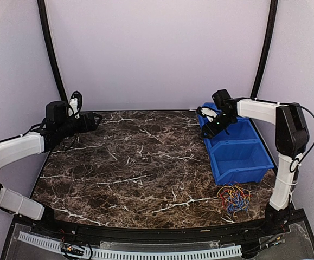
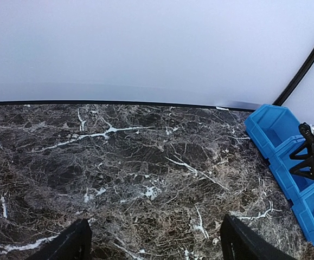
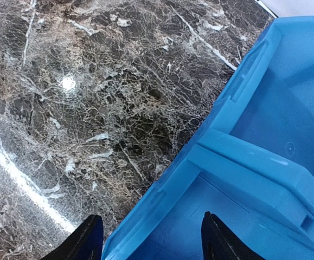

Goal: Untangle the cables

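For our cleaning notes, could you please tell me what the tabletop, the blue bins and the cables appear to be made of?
Tabletop: dark marble or marble-look laminate, polished, reflecting a light spot. Blue bins: moulded plastic, smooth, slightly glossy. Cables: probably plastic-insulated wire, thin, bright colours.

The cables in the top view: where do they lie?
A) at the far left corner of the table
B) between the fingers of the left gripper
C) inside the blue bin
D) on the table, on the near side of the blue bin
D: the cables lie in a bunch on the marble table, just nearer to the arm bases than the blue bin.
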{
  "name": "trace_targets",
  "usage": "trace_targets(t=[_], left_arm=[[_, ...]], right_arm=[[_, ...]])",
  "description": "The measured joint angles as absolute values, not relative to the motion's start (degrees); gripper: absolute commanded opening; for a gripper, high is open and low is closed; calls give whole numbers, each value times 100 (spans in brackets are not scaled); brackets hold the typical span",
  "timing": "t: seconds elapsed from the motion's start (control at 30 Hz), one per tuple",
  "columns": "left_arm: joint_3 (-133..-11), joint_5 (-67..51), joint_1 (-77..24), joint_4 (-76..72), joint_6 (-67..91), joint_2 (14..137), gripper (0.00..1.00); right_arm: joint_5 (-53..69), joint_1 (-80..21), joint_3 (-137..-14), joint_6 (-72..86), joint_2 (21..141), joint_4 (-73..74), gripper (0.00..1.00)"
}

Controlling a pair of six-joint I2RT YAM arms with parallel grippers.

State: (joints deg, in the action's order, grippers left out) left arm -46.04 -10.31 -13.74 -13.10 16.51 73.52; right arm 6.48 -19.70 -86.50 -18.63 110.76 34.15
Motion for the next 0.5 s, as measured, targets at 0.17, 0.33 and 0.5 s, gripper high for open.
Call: trace_targets(t=[0.17,0.33,0.5], left_arm=[[-4604,-1103,-1378,-1313,1699,7347,85],[-4604,-1140,-1389,-1313,1723,7317,85],[-4604,-1179,-1406,-1315,1772,7301,85]], right_arm=[[491,-2069,-9048,-1752,11566,3662,59],[202,-2215,-9373,-1697,11821,3905,55],[49,-2370,-9421,-1715,11830,3927,45]])
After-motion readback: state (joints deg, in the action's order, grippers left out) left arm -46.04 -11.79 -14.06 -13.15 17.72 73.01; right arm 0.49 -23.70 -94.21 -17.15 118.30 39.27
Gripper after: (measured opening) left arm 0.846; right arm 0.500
